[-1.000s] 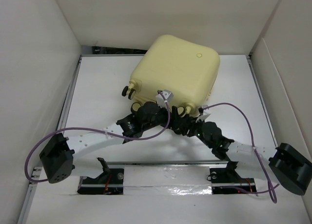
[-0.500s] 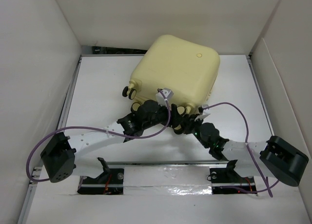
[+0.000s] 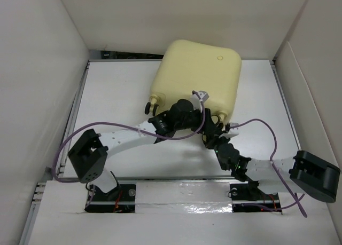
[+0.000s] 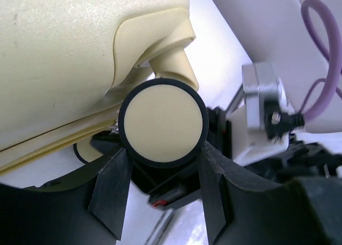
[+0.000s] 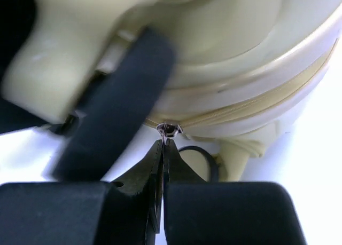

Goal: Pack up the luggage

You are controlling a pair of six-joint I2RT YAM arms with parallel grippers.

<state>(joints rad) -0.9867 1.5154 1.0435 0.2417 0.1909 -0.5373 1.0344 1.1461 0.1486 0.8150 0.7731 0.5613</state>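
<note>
The luggage (image 3: 197, 74) is a pale yellow hard-shell suitcase lying shut at the back of the white table, its wheels toward me. My left gripper (image 3: 196, 112) is at its near edge. In the left wrist view that gripper (image 4: 163, 155) has both fingers pressed against the black rim of a cream-faced wheel (image 4: 163, 122). My right gripper (image 3: 211, 127) sits just right of it. Its fingers (image 5: 163, 142) are shut on the thin metal zipper pull (image 5: 169, 129), which hangs from the zipper seam (image 5: 251, 109) of the luggage (image 5: 235, 47).
White walls (image 3: 37, 69) enclose the table (image 3: 112, 90) on the left, back and right. A silver rail (image 3: 181, 178) runs along the near edge, with the arm bases on two separate black plates. Purple cables (image 3: 262, 127) loop beside the arms. A blurred dark shape (image 5: 117, 106) fills the left of the right wrist view.
The luggage has swung and slid to the right. The left arm has moved right with it, its jaws narrowing onto the wheel. The right gripper has shut on the zipper pull.
</note>
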